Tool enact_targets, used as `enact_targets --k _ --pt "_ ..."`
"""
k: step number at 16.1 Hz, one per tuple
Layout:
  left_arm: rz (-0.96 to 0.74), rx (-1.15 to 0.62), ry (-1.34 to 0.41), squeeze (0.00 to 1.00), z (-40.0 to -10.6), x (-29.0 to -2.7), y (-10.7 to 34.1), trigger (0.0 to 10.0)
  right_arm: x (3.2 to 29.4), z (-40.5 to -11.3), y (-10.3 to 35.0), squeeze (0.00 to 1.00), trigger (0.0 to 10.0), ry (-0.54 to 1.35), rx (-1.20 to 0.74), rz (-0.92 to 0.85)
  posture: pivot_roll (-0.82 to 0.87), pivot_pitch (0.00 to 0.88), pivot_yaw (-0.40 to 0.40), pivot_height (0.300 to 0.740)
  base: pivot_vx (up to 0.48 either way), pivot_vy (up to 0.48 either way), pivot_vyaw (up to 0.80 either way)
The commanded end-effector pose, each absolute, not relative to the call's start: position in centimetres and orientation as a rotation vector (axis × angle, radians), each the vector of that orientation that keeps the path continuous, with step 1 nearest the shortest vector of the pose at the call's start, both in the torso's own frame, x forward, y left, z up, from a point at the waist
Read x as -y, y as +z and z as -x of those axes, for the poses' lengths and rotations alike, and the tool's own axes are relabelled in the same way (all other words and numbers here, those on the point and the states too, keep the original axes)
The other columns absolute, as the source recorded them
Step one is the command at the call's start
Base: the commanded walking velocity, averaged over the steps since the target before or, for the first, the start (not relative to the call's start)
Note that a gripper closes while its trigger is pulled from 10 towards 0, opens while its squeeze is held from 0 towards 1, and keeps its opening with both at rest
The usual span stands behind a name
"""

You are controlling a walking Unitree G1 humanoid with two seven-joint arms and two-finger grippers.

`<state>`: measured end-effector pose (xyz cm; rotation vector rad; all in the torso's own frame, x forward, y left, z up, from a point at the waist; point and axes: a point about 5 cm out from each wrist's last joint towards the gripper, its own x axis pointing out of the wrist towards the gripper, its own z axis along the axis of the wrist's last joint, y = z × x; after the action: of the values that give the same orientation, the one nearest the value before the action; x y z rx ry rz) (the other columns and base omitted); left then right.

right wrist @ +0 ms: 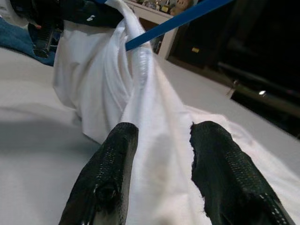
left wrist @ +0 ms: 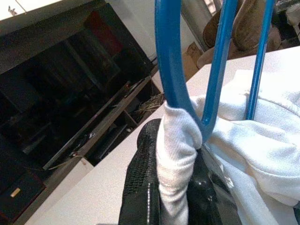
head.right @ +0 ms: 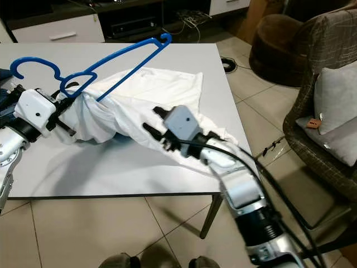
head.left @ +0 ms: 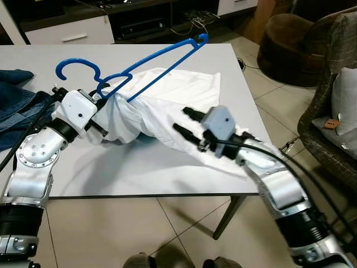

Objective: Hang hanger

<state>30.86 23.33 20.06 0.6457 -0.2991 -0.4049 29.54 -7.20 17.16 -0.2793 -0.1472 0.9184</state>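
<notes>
Holding: my left gripper (head.left: 103,94) clamps the blue plastic hanger (head.left: 146,60) with white cloth garment (head.left: 167,106).
Right gripper (head.left: 186,121): spread apart, fingers (right wrist: 105,183) astride that garment's fold over the white table (head.left: 139,167).

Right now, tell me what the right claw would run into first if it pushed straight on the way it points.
The white shirt. The right claw is open with a raised fold of that cloth already between its fingers, so it would meet the shirt first; the blue hanger lies further up that line.

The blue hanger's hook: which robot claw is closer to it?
Left. The left claw is shut on the hanger and white shirt just below the hook. The right claw is farther along the shirt, open around a fold.
</notes>
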Motion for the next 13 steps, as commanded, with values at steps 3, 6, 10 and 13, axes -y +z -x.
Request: enact_targets --k 3,6,10,13 --pt "-0.656 0.318 -0.422 0.0 -30.7 -22.8 20.4 0.0 5.3 -29.3 16.7 0.0 10.0 0.999 0.089 0.21 -0.05 0.04 0.025 0.74 0.0 0.0 0.0" --pt "-0.642 0.329 -0.45 0.0 -30.8 -21.7 20.3 0.0 3.4 -29.7 15.7 0.0 10.0 1.027 0.055 0.216 -0.05 0.041 0.026 0.74 0.0 0.0 0.0" --pt "-0.611 0.34 -0.485 0.0 -30.5 -20.2 19.9 0.0 1.9 -30.0 14.0 0.0 10.0 1.035 -0.015 0.225 -0.04 0.039 0.023 0.74 0.0 0.0 0.0" --pt "-0.597 0.342 -0.496 0.0 -30.3 -19.7 19.7 0.0 1.7 -31.7 12.2 0.0 10.0 0.884 -0.076 0.307 -0.03 0.041 0.02 0.74 0.0 0.0 0.0"
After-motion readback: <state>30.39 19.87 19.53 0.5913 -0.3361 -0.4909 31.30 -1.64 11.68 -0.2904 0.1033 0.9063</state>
